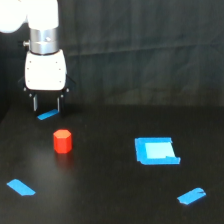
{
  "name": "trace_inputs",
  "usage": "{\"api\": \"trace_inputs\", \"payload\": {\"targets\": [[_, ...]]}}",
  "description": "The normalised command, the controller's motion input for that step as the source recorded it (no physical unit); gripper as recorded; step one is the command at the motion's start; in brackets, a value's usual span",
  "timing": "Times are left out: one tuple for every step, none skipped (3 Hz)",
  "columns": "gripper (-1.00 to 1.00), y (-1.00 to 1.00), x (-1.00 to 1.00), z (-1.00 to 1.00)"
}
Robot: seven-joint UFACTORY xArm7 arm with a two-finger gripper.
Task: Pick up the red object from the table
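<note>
1. The biggest risk I see from here is a knock rather than a grasp: the red object is a stubby little faceted block standing upright, and if the gripper comes down off-centre, one finger tip could land on its top or shove it sideways across the table
2. A second worry is a corner-on pinch; if the fingers meet the block's edges instead of two flat faces, I would expect it to twist or squirt out as they close
3. The slick-looking black surface would not hold it back much, so any nudge probably sends it sliding
4. The jaws stand released, two thin fingers hanging down with a clear gap between them and nothing held
5. The block sits toward the table's left side in the exterior view, roughly midway between back edge and front edge
6. It lies below the fingers in the picture and slightly to the exterior view's right of them, near but not touching, not yet between them
7. A blue tape strip lies just under the finger tips, apart from the block
</note>
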Motion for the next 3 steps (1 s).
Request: {"api": "trace_inputs", "payload": {"targets": [[0.96, -0.56, 0.29, -0.07], [0.92, -0.78, 0.16, -0.18], [1.00, -0.91, 0.35, -0.24]]}}
